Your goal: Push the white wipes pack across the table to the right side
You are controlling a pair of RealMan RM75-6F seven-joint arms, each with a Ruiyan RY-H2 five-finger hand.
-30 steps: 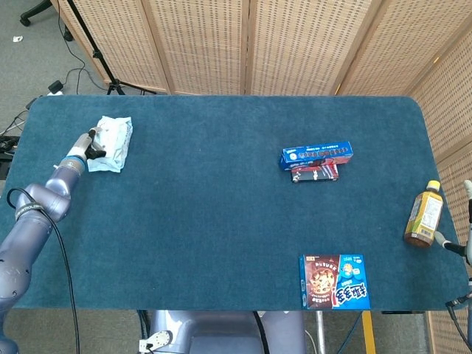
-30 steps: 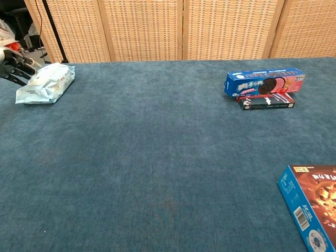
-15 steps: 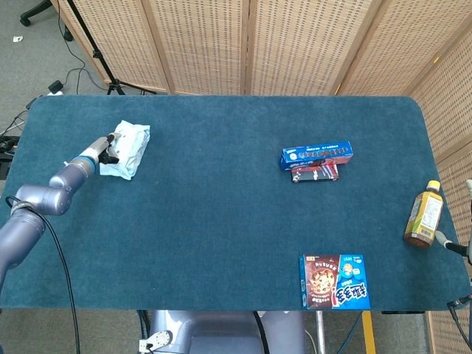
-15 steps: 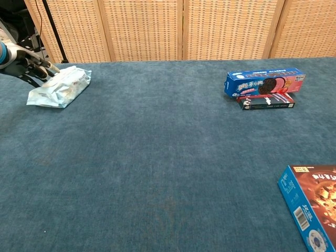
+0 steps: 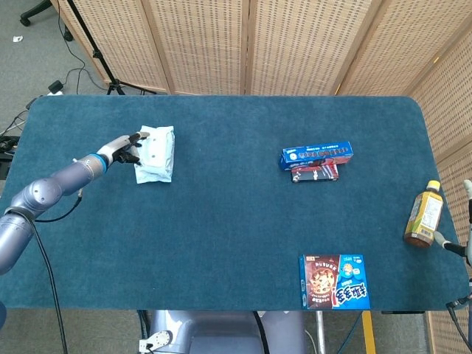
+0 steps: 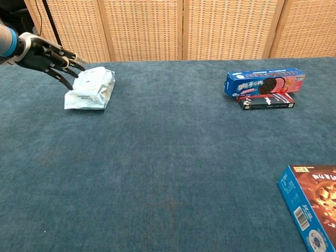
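With spread fingers holding nothing, the left hand (image 5: 124, 149) touches the white wipes pack (image 5: 155, 153), well left of the cookie box (image 5: 316, 154); push low and square to prevent spinning.

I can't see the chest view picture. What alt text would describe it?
A dark robotic left hand with spread fingers touches the left side of a white wipes pack on a blue table. At right, a blue cookie box lies atop a darker box; another box pokes in bottom right.
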